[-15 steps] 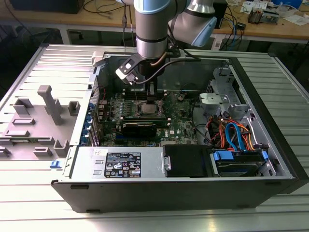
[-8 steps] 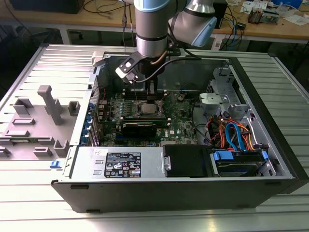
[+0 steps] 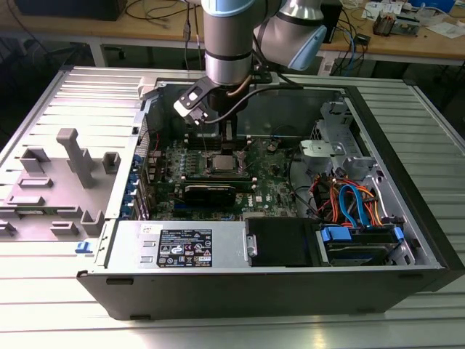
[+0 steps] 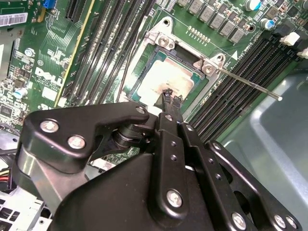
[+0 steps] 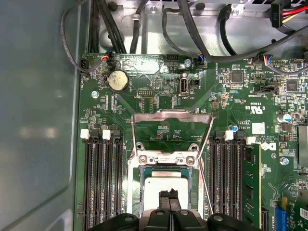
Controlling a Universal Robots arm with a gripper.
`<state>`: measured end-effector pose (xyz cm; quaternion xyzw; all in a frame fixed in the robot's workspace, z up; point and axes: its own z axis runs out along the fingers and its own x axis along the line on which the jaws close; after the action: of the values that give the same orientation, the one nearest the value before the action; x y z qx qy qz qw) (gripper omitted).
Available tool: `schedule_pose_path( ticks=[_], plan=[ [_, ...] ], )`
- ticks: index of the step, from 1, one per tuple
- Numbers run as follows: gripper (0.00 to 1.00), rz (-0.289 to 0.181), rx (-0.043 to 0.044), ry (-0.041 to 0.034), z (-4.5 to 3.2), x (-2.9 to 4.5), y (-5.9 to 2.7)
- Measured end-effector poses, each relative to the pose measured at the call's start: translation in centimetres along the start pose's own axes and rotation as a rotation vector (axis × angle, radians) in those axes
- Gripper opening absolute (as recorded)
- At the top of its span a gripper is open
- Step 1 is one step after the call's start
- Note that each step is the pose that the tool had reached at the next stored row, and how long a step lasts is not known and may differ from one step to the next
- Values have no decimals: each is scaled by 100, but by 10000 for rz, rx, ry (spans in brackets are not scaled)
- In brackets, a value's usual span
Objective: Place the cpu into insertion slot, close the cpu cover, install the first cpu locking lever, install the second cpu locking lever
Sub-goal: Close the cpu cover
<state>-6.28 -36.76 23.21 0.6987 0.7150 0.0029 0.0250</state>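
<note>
My fingers (image 5: 166, 197) are pressed together with nothing between them, and their tips hang just over the cpu (image 5: 154, 190). The cpu lies flat in the insertion slot (image 5: 168, 159), its silvery top up, as both wrist views show. Just past the slot's hinge end the cpu cover (image 5: 172, 114) stands swung open, and green board shows through its square cut-out. A thin lever rod (image 4: 250, 85) sticks out free from the slot's corner, over the memory slots (image 5: 101, 178) that run along both sides. Farther on the board sits a round coin battery (image 5: 118, 81), and beyond it black cables (image 5: 192, 29) loop along the metal wall. In the exterior view, my arm reaches down into the open computer case (image 3: 290, 280), which lies on the ribbed desk (image 3: 43, 305).
</note>
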Motion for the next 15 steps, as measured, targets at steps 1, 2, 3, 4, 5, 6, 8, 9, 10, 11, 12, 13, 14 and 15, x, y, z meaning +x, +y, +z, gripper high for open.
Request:
schedule_pose_path(
  ticks=[1,2,3,4,5,6,8,9,10,11,12,13,14,15],
  plan=[
    [11,1,0,0,-1,0,0],
    [11,0,0,0,-3,0,0],
    [11,0,0,0,-5,0,0],
    [11,0,0,0,-6,0,0],
    [11,0,0,0,-9,0,0],
    [11,0,0,0,-13,0,0],
    [11,0,0,0,-16,-1,0],
    [11,0,0,0,-17,-1,1],
    [11,0,0,0,-20,-1,1],
    [11,0,0,1,-21,-1,1],
    [11,0,0,0,-22,-1,1],
    [11,0,0,1,-23,-1,1],
    [11,0,0,0,-23,-1,1],
    [11,0,0,0,-23,-1,1]
  ],
)
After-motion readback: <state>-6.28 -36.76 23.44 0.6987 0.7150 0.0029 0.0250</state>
